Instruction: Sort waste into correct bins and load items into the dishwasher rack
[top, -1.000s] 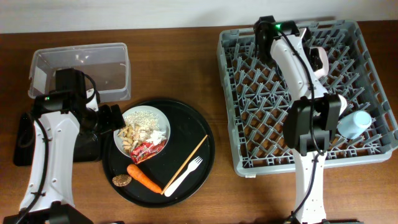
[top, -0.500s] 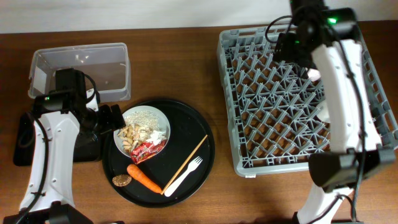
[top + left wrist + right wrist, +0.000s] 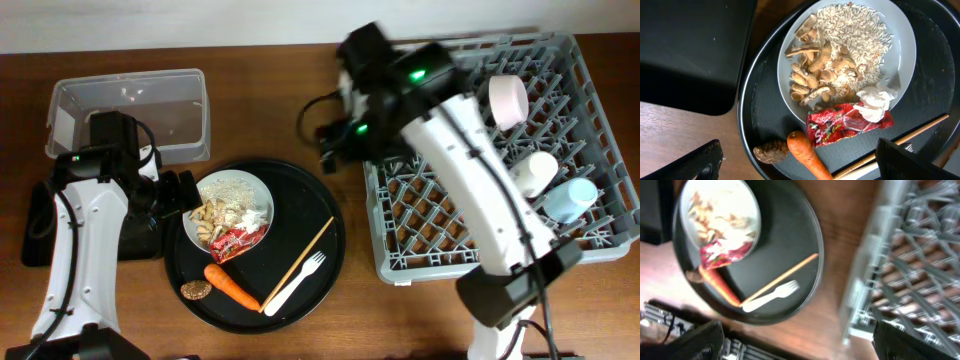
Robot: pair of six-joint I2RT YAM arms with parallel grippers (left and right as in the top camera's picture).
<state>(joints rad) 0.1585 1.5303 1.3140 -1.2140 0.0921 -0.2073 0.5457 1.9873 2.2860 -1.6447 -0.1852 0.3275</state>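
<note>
A white plate (image 3: 228, 190) with beige crumbs (image 3: 212, 222), a red wrapper (image 3: 238, 241) and a white paper bit (image 3: 256, 217) sits on the round black tray (image 3: 325, 215). An orange carrot (image 3: 232, 285), a rough brown lump (image 3: 195, 290), a white fork (image 3: 295, 283) and a wooden stick (image 3: 302, 250) lie beside it. My left gripper (image 3: 180, 192) is open and empty at the plate's left edge, above the carrot (image 3: 807, 155) in the left wrist view (image 3: 800, 169). My right gripper (image 3: 330, 148) is open and empty, blurred, by the grey rack's (image 3: 385, 268) left side. The rack holds a pinkish bowl (image 3: 507, 100), a white cup (image 3: 535, 172) and a light blue cup (image 3: 570, 197).
A clear tub (image 3: 130, 105) stands at the back left. A shallow black tray (image 3: 38, 228) lies under my left arm and shows in the left wrist view (image 3: 685, 50). The right wrist view shows the round tray (image 3: 812, 245) and the rack (image 3: 912, 255).
My right arm has swung from the rack's back to its left side, toward the round tray. The bowl and cups now show in the rack. The left arm has not moved.
</note>
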